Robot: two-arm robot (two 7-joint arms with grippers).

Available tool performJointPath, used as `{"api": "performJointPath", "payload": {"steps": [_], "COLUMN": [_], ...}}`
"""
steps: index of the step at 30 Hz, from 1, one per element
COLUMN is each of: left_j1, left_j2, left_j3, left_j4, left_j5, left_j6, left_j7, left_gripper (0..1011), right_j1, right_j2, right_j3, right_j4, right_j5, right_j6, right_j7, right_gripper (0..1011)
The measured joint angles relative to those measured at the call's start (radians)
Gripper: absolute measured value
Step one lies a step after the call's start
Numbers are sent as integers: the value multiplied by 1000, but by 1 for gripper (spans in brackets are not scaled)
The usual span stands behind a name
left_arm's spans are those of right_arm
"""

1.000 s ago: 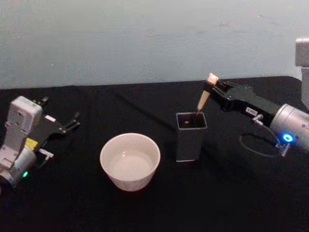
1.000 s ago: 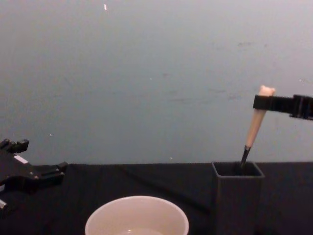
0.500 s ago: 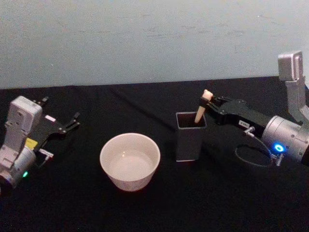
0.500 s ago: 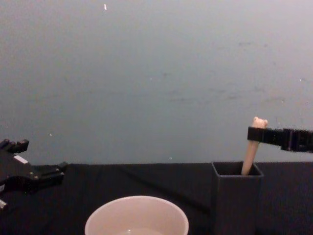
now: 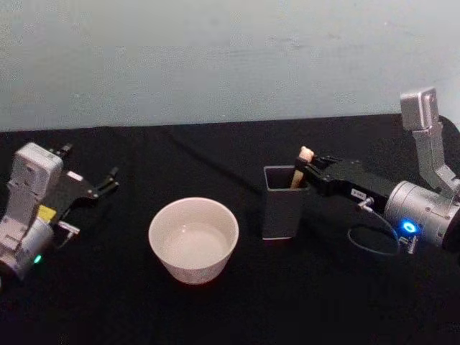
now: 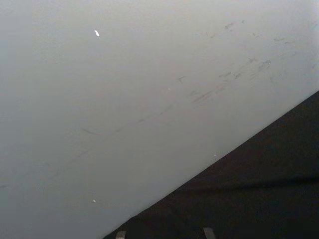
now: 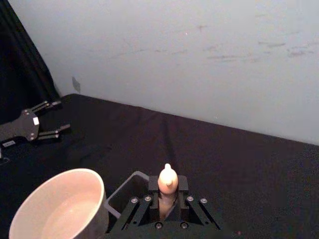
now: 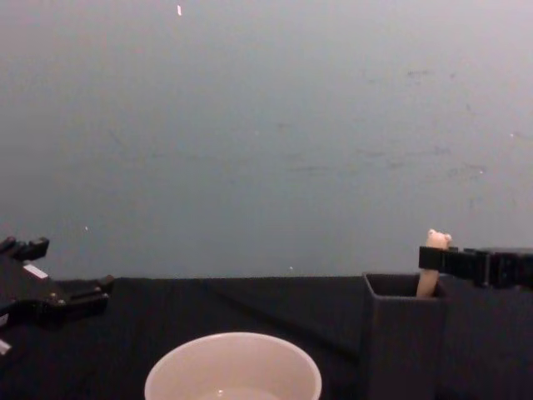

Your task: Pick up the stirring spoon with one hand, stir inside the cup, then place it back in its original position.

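Beside the cup [image 5: 192,239], the right gripper [image 5: 305,167] clamps the stirring spoon [image 5: 300,165] inside the holder [image 5: 283,208].

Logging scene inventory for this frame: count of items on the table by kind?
Spoons: 1, cream-handled bear-topped stirring spoon, standing in the holder, gripped by the right gripper.
Cups: 1, wide round cream-white cup.
Holders: 1, dark grey square box-shaped holder.
Total: 3.
Left gripper open, off to the left.
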Motion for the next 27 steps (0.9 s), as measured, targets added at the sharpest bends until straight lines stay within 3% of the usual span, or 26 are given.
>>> {"api": "performJointPath", "payload": {"steps": [27], "left_j1": [0], "left_j2": [0], "left_j3": [0], "left_j4": [0], "left_j5": [0], "left_j6": [0], "left_j7": [0], "left_gripper": [1001], "right_j1": [-1], "right_j2": [-15], "right_j3": [7], "right_j4": [14], "right_j5": [-26], "right_j6": [13], "right_j7": [1], "right_gripper": [218]}}
